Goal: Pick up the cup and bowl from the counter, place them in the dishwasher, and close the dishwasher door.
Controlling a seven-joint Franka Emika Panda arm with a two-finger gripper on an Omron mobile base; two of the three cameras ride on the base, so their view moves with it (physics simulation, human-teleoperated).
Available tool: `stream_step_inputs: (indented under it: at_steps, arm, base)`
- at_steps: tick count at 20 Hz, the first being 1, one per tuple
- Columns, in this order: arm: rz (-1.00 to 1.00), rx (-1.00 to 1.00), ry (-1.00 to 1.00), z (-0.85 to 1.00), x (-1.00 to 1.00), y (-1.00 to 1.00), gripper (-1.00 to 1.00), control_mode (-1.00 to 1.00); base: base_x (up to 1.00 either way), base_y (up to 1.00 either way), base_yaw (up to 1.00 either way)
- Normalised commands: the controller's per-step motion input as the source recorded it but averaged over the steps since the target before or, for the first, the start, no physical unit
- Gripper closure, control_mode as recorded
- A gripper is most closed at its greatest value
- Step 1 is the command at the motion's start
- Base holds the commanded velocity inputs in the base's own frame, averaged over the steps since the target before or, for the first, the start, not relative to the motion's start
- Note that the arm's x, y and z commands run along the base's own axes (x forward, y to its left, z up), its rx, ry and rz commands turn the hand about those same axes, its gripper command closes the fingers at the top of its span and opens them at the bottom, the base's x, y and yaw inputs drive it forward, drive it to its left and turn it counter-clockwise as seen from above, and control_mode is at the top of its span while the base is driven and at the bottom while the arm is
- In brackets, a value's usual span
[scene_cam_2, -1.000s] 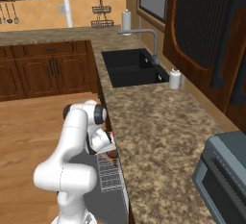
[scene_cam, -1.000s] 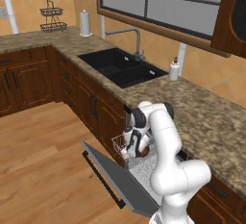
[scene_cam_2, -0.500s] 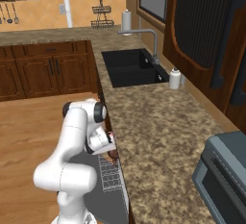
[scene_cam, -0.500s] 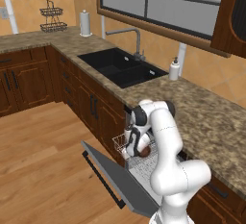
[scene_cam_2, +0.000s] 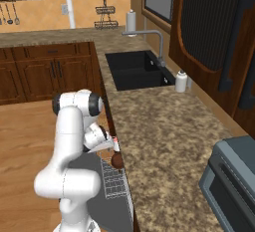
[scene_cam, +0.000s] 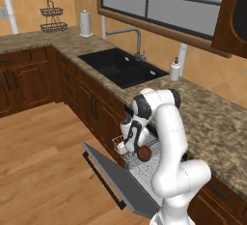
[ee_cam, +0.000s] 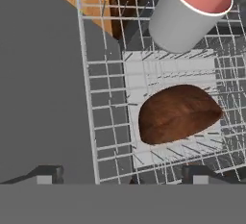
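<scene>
The dark reddish-brown bowl (ee_cam: 178, 113) lies tipped in the dishwasher's white wire rack (ee_cam: 103, 98), free of my fingers. The white cup (ee_cam: 190, 14) with its pink inside stands just beyond it in the same rack. My gripper (ee_cam: 124, 177) hovers open right above the bowl, fingertips wide apart. From the base I see the gripper (scene_cam: 130, 142) low over the rack, with the bowl (scene_cam: 144, 153) and the cup (scene_cam: 120, 148) beside it. The grey dishwasher door (scene_cam: 116, 180) hangs open, dropped towards the floor. The bowl (scene_cam_2: 117, 161) shows below the counter (scene_cam_2: 164, 126) edge.
A black sink (scene_cam: 118, 67) with a faucet (scene_cam: 137, 40) lies in the counter to the left. A soap bottle (scene_cam: 174, 68), a paper-towel roll (scene_cam: 85, 23) and a wire basket (scene_cam: 52, 17) stand farther back. A grey microwave (scene_cam_2: 231, 186) sits at the right.
The gripper has opened and let go of the bowl, which now rests in the rack. The arm has moved up and back from the bowl.
</scene>
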Motion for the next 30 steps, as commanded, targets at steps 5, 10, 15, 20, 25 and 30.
stream_step_inputs:
  at_steps: [5, 10, 15, 20, 25, 30]
  arm:
    - [0.00, 0.00, -0.01, 1.00, -0.36, 0.56, -1.00, -1.00]
    - [0.00, -0.04, 0.00, 0.97, -0.40, 0.70, -1.00, -1.00]
    - [-0.01, -0.08, 0.00, 0.99, -0.42, 0.68, -1.00, -1.00]
    - [-0.05, -0.12, 0.00, 0.98, -0.53, 0.60, -1.00, -1.00]
    - [-0.10, -0.25, 0.00, 0.45, -0.52, 0.77, -1.00, -1.00]
    - [-0.13, -0.46, 0.00, -0.03, -0.37, 0.96, -1.00, -1.00]
  base:
    - [0.00, 0.00, 0.00]
    - [0.00, 0.00, 0.00]
    - [0.00, 0.00, 0.00]
    - [0.00, 0.00, 0.00]
    - [0.00, 0.00, 0.00]
    - [0.00, 0.00, 0.00]
